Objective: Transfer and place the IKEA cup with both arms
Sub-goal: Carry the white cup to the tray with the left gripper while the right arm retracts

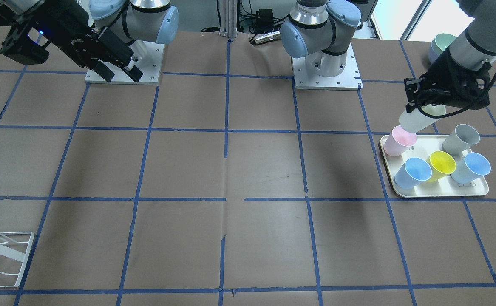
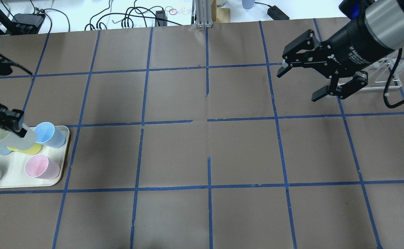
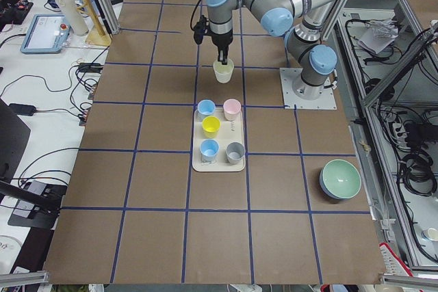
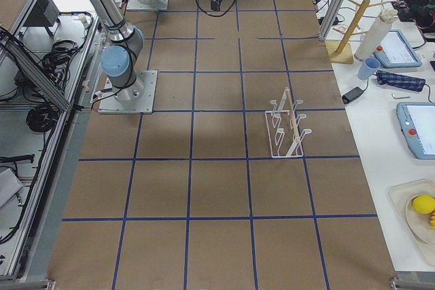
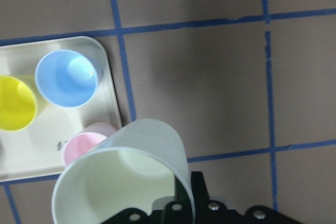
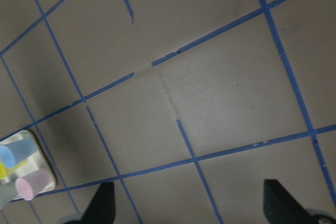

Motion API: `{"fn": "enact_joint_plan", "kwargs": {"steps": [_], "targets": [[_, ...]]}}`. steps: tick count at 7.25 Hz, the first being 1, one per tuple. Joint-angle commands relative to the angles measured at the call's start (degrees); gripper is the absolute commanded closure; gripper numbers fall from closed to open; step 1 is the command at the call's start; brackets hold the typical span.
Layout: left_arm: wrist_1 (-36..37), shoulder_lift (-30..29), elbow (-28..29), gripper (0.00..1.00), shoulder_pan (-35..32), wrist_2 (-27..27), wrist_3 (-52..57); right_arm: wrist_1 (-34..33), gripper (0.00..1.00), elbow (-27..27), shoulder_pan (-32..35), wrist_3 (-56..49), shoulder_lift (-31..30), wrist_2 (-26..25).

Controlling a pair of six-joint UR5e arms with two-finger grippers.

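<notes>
Above the tray at the table's left end, the lift wanted to clear the pink cup and travel steadily down to the free spot on the tray, away from the right gripper, fingers spread wide, well apart; the left gripper pinched the IKEA cup by its rim, the tilted body hanging below the fingers

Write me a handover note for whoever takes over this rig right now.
Left hand: shut on the white cup, held tilted and lifted clear of the tray.
Right hand: open and empty, in the air over the table.
Done: cup picked off the tray.
Left: set it down.
</notes>
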Motion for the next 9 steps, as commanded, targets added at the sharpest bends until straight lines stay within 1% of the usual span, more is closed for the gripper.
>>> {"fn": "enact_joint_plan", "kwargs": {"steps": [1,2,3,4,5,6,7,9], "targets": [[8.9,-1.5,-5.0,1.0,10.5,2.9,6.1,-1.0,0.0,-0.1,5.1,-2.0,-0.1,-17.3],[15.2,-2.5,-8.1,1.0,11.2,2.9,6.1,-1.0,0.0,0.7,5.9,-2.4,0.0,-18.8],[18.9,-2.7,-10.9,1.0,11.6,3.0,6.2,-0.7,0.0,1.6,6.0,-3.2,0.2,-18.8],[19.6,-3.3,-11.8,1.0,12.2,2.8,6.1,-0.9,0.0,1.8,6.0,-6.0,0.0,-19.3],[23.0,-5.0,-11.9,1.0,12.2,2.5,5.6,-1.3,0.0,1.7,5.9,-10.0,0.0,-18.9],[24.7,-7.2,-13.1,1.0,12.2,2.5,5.5,-1.6,0.0,1.3,5.2,-11.9,0.3,-18.8],[28.8,-9.3,-14.3,1.0,12.2,2.8,5.1,-2.1,0.0,0.8,4.9,-12.2,1.3,-19.0],[29.5,-12.3,-14.7,1.0,12.2,2.4,4.9,-4.8,0.0,0.8,4.9,-10.9,3.2,-19.2]]}}
